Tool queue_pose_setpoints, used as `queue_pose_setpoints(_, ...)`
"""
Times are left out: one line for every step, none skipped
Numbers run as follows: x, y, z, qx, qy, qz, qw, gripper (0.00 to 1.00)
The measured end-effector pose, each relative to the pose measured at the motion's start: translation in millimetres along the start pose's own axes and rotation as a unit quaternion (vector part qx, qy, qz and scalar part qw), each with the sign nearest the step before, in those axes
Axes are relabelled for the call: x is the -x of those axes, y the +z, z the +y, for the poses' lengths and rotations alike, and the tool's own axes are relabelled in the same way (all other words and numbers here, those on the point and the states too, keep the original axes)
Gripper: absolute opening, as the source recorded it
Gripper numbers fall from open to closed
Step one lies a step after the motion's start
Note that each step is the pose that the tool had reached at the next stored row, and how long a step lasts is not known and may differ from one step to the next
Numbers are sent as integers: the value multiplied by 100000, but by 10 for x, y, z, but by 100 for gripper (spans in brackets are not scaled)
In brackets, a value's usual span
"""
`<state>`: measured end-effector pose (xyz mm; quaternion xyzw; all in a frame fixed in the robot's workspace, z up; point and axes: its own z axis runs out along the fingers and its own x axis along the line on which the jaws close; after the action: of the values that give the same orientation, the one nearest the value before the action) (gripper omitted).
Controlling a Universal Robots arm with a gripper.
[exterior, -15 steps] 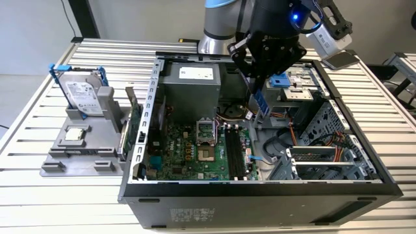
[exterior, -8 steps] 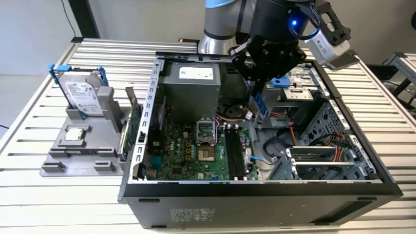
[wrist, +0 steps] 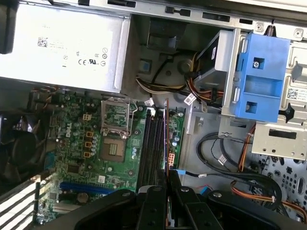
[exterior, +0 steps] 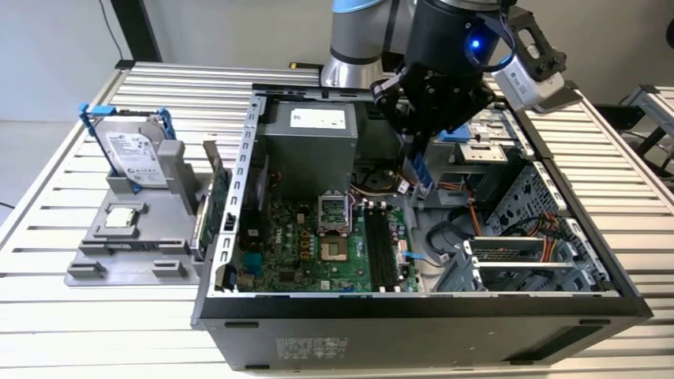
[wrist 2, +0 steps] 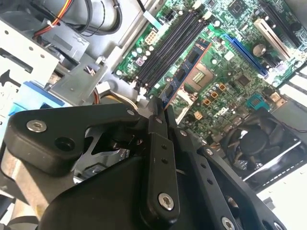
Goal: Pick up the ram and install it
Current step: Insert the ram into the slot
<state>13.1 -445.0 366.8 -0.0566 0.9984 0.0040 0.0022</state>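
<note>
Robot hand holding a ram stick over an open computer case.
A ribbed metal counter [exterior: 106, 103] carries the boxy grey steel case [exterior: 248, 158], its side open on a green board [exterior: 305, 245] with long black slots [exterior: 384, 253]. The black, angular hand [exterior: 417, 148] is clenched on the ram [exterior: 418, 172], a thin, flat blue-black stick hanging on edge over the slots. Its upper end is hidden between the fingers [wrist 2: 157, 143]; seen edge-on in the first wrist view, it is only a thin line.

I work over a slatted silver metal table [exterior: 63, 316]. Directly on it sit an open black-and-grey metal computer case [exterior: 421, 339] and, just beside it toward the exterior view's left, a grey plastic fixture block [exterior: 132, 245].
</note>
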Motion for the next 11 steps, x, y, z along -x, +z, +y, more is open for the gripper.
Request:
queue_pose_setpoints(1,7,0,-12,115,0,100000,0)
queue_pose_setpoints(3,13,0,-31,226,3,100000,0)
queue_pose_setpoints(4,19,-1,-50,336,4,99999,0)
queue_pose_setpoints(5,24,-1,-74,444,6,99999,0)
queue_pose_setpoints(6,30,-1,-95,554,7,99998,0)
queue_pose_setpoints(8,36,-1,-113,659,7,99998,0)
queue_pose_setpoints(9,42,-1,-135,764,10,99997,0)
queue_pose_setpoints(10,47,-1,-150,861,12,99996,0)
queue_pose_setpoints(11,51,-2,-165,937,13,99995,0)
queue_pose_setpoints(11,54,-2,-175,990,14,99995,0)
queue_pose_setpoints(12,58,-2,-183,1038,11,99994,0)
